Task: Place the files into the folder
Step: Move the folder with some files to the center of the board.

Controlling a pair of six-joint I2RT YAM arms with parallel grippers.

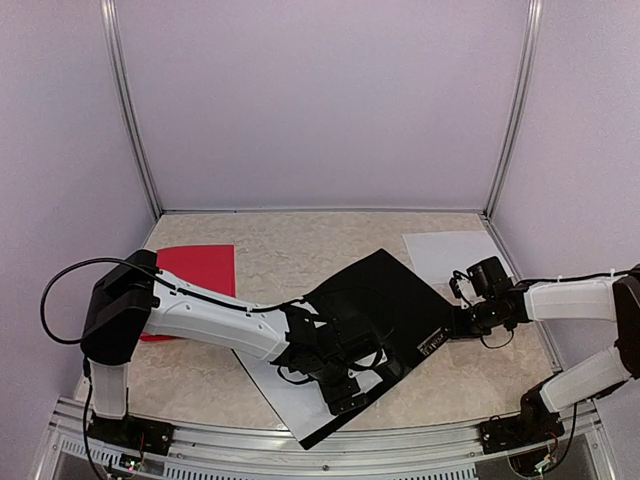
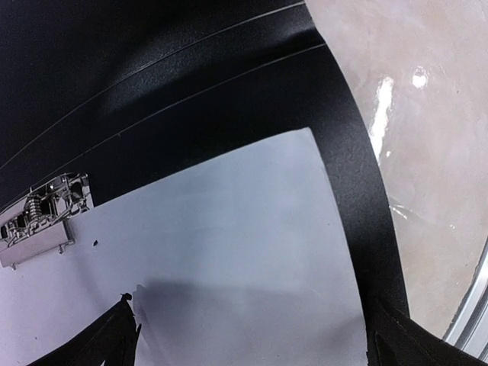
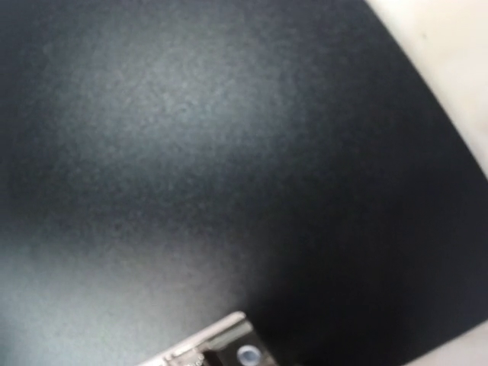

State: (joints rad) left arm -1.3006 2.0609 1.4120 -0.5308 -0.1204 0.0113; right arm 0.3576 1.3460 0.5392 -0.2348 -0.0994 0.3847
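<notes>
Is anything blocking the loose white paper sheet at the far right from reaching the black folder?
Nothing visible between the white paper sheet and the black folder; the right claw sits beside that path, at the folder's right edge.

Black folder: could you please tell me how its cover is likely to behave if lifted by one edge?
The black folder will probably flex rather than stay flat: its cover looks thin and bows near the crease lines in the left wrist view. Its matte, grainy surface should grip fairly well. The metal clip likely weights that side.
</notes>
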